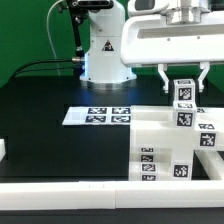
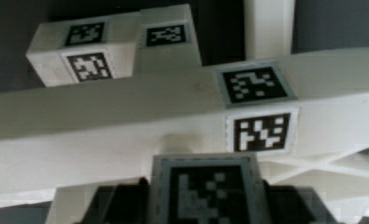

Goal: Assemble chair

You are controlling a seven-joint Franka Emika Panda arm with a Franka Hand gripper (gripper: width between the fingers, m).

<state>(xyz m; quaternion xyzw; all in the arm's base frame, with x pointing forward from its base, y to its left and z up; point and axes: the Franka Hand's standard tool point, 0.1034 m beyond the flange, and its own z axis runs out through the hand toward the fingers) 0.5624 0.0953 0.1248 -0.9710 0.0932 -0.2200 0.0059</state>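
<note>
wrist view, close over the chair (image 2: 128,120); a broad white slab runs across the frame, bearing two black-and-white tags (image 2: 255,84) on adjoining faces at one corner; beyond it a chunky white block (image 2: 110,45) carries two more tags; a narrow white bar (image 2: 270,30) rises behind against the dark surface (image 2: 7,40); nearest the lens, a blurred tagged piece (image 2: 207,185) sits between the hand's (image 2: 207,205) dark fingers (image 2: 124,205).
</note>
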